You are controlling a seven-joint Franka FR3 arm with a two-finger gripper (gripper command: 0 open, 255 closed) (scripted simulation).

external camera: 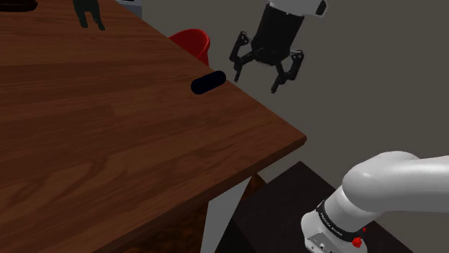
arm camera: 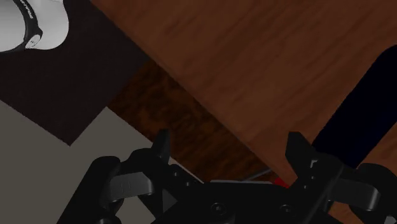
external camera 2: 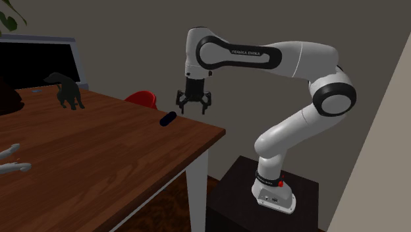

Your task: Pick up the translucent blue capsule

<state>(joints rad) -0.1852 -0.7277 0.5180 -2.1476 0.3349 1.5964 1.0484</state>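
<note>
The capsule point(external camera: 209, 81) looks very dark blue, almost black, and lies on its side on the brown wooden table point(external camera: 108, 151) close to the far edge. My gripper point(external camera: 257, 80) hangs open a little above table height, just past that edge, on the shoulder view's right of the capsule. From the second exterior view the capsule point(external camera 2: 168, 118) rests near the table's corner with the gripper point(external camera 2: 192, 109) above and beside it. In the wrist view the open gripper point(arm camera: 228, 145) holds nothing, and the capsule point(arm camera: 362, 108) lies off beyond one finger, on the table point(arm camera: 273, 57).
A red rounded object point(external camera: 193, 42) shows behind the table's far edge. A dark dog figurine point(external camera 2: 68, 92) stands further back on the table. A white table leg point(external camera 2: 196, 191) and the dark stand point(external camera 2: 263, 198) sit below the corner.
</note>
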